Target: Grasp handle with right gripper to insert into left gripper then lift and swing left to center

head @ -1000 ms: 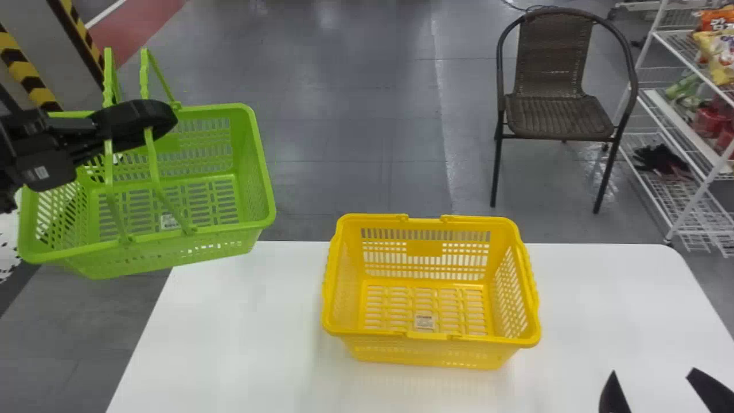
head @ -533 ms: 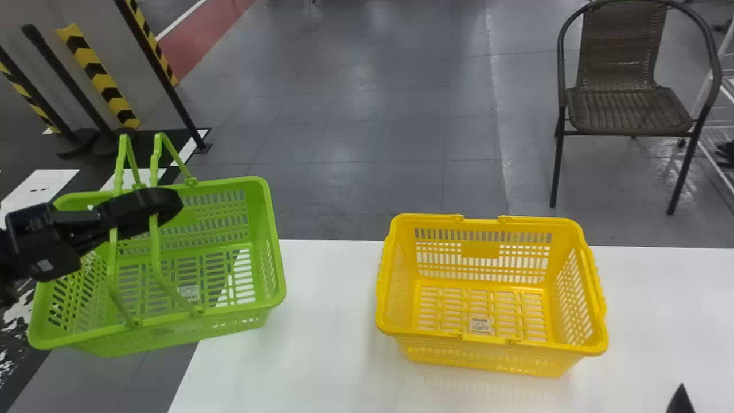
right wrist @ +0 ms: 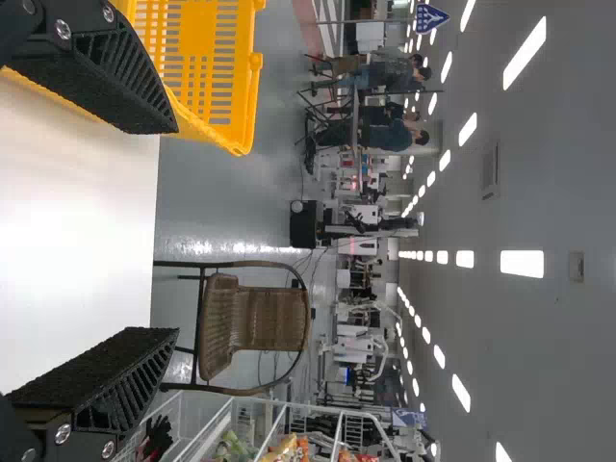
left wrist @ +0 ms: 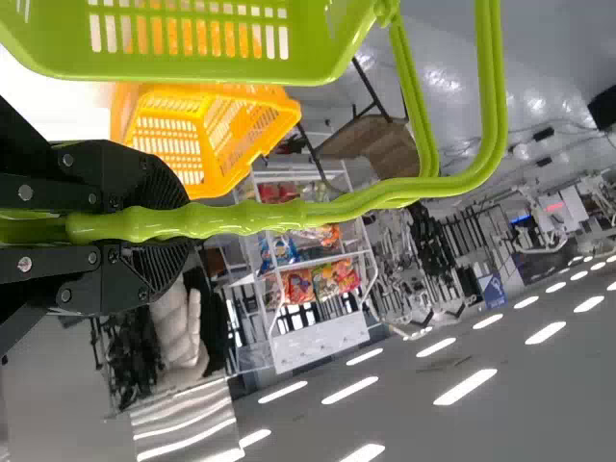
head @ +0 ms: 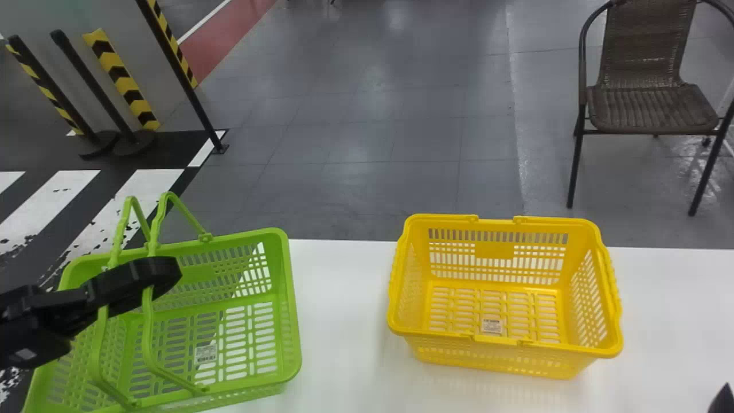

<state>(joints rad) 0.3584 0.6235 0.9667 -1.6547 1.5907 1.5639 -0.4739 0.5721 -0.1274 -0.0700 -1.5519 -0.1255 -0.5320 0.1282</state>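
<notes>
At the left of the head view, my left gripper (head: 163, 275) is shut on the handles (head: 148, 327) of the green basket (head: 291, 321), which is held up at the table's left side. The left wrist view has that gripper (left wrist: 159, 229) clamped around the ribbed green handles (left wrist: 241, 218). My right gripper (head: 723, 398) shows as a dark fingertip in the head view's bottom right corner. Seen from the right wrist, this gripper (right wrist: 149, 231) stands open, its fingers wide apart with nothing between them.
A yellow basket (head: 502, 341) stands on the white table (head: 344, 321), right of the green one. Beyond the table are a brown wicker chair (head: 654, 106) and, at the left, striped posts (head: 123, 80). Shelves with snack bags (left wrist: 322, 279) appear in the left wrist view.
The head view has turned left, so chair and yellow basket sit farther right in it. My left gripper and the green basket have come down and nearer, with the handles still held.
</notes>
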